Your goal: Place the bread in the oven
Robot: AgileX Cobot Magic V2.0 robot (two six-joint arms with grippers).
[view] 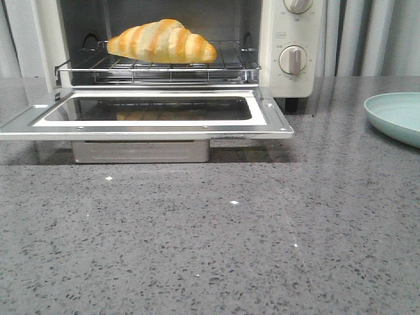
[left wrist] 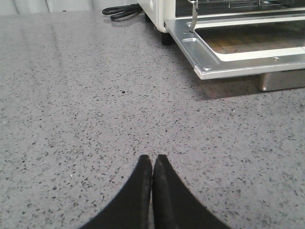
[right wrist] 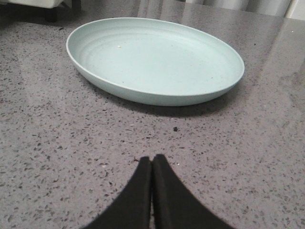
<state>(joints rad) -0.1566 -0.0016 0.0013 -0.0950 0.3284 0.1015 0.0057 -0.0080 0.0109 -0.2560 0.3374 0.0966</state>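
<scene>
The bread (view: pixel 163 41), golden-orange with pale stripes, lies on the wire rack (view: pixel 157 65) inside the cream-white oven (view: pixel 289 39). The oven's glass door (view: pixel 147 111) hangs open and flat over the counter; its corner also shows in the left wrist view (left wrist: pixel 238 45). My left gripper (left wrist: pixel 152 158) is shut and empty, low over bare counter, well short of the door's corner. My right gripper (right wrist: pixel 151 158) is shut and empty over the counter just in front of a pale green plate (right wrist: pixel 152 57). Neither gripper shows in the front view.
The empty pale green plate (view: pixel 397 115) sits at the right edge of the grey speckled counter. A metal crumb tray (view: pixel 141 151) sticks out under the open door. A black power cord (left wrist: pixel 123 10) lies beside the oven. Two knobs (view: pixel 293 59) are on the oven's right panel.
</scene>
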